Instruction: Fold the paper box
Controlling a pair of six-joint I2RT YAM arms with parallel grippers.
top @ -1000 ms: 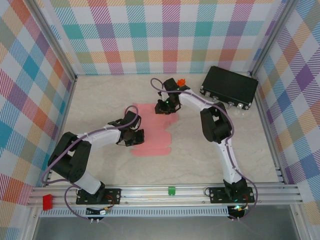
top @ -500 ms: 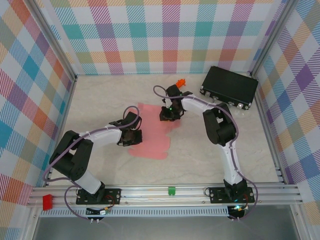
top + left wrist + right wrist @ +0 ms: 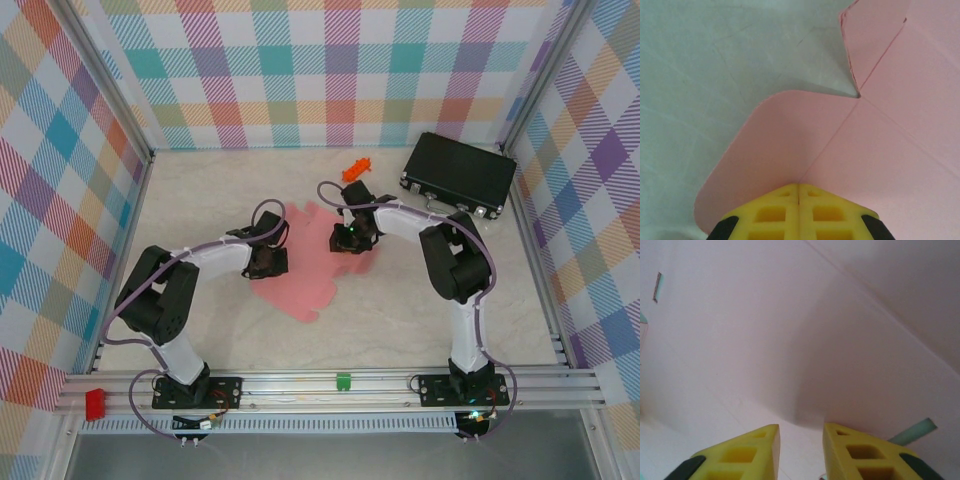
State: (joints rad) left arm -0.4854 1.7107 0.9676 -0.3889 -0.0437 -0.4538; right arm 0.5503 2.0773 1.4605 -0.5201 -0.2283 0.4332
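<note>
Both arms have shifted a little and the paper box (image 3: 305,268) has turned, lying between them. We see the left gripper (image 3: 799,186) pinched shut on its flap, the right gripper (image 3: 801,427) partly open, holding nothing

We saw 3 walls (image 3: 330,70) papered in pastel plaid around a pale, marble-patterned tabletop (image 3: 200,200). Silver aluminium posts (image 3: 122,108) rose at the 2 far corners, and a ribbed aluminium rail (image 3: 300,393) ran along the near edge. Light was even, shadows soft.
</note>
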